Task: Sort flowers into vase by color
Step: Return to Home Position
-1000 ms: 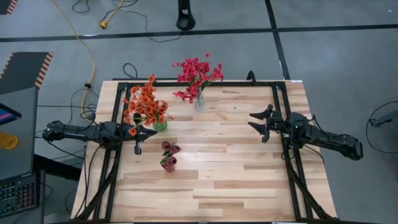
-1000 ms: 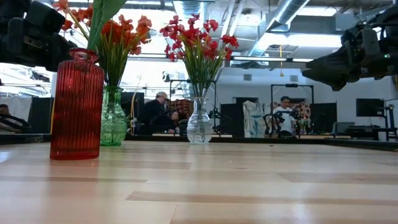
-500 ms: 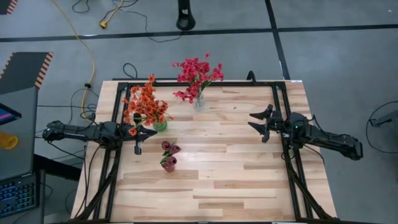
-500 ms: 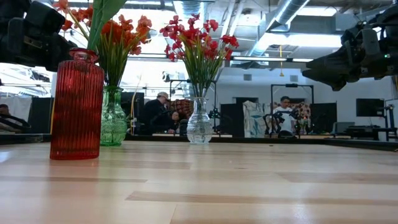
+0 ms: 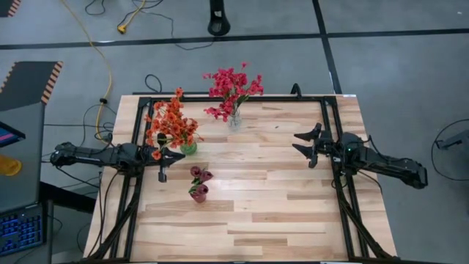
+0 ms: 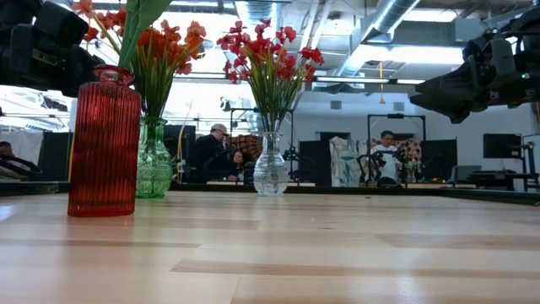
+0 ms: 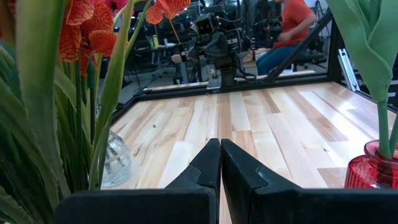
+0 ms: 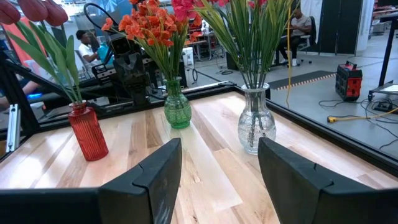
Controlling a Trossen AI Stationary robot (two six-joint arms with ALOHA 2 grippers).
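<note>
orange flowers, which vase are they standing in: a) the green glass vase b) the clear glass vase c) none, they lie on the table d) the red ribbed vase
A: the orange flowers rise on their stems out of the green vase, while the clear vase holds the pink-red sprays and the red vase holds the tulip buds.

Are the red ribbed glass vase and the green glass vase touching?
Apart. The high view shows bare wooden table between the red ribbed glass vase and the green glass vase.
</note>
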